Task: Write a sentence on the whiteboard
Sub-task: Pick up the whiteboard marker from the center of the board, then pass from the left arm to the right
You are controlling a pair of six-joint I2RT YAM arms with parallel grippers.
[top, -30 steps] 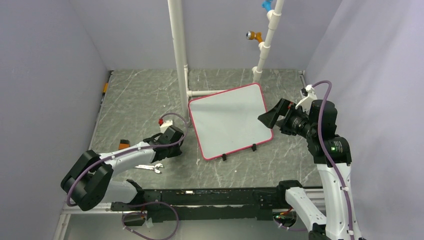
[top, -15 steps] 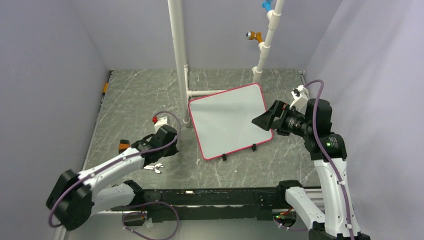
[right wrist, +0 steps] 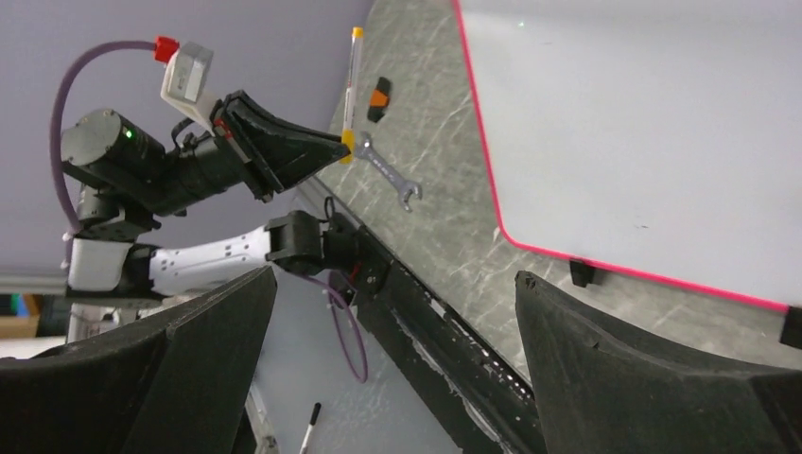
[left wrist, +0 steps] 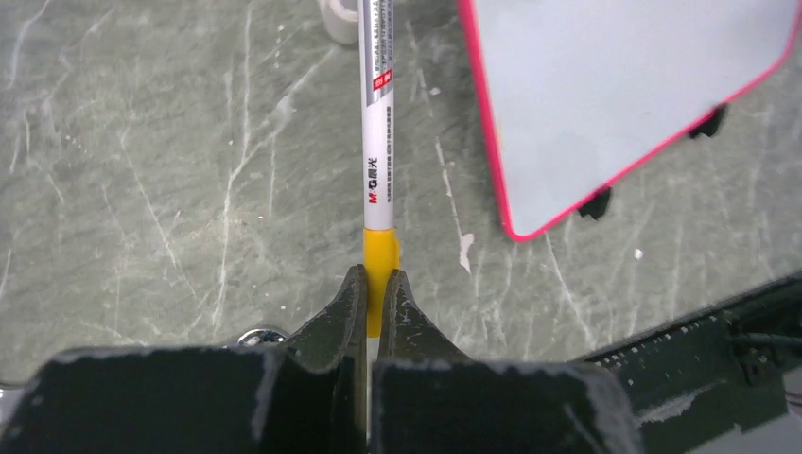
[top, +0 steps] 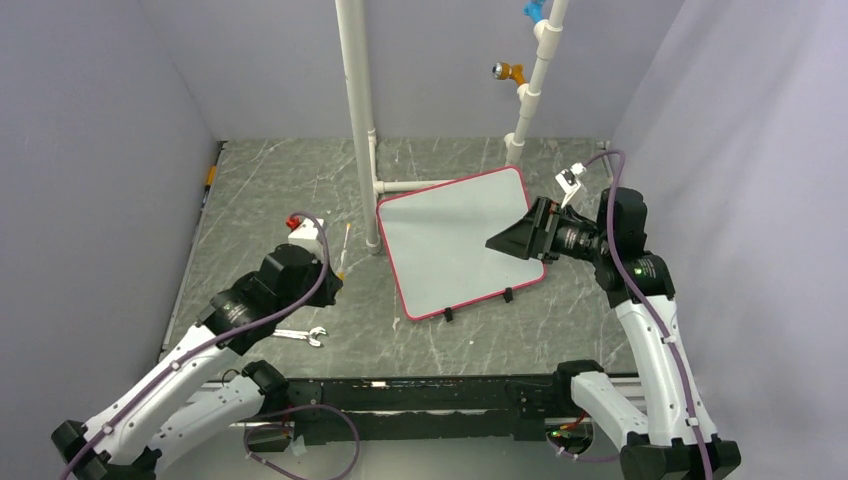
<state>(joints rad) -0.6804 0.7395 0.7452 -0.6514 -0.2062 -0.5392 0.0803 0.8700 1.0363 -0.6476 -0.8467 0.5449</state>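
My left jaws were clenched on just the yellow end of the pen (left wrist: 379, 142). Held above the bench, to the left of the board, it could pivot loose. My right jaws gaped, steadying nothing.

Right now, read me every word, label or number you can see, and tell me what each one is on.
"M&G" plus two Chinese characters, in black and red: on the white barrel of the marker held in the left gripper.
Finer print and a red patch further up that barrel: too small to read.
The whiteboard: no writing visible.
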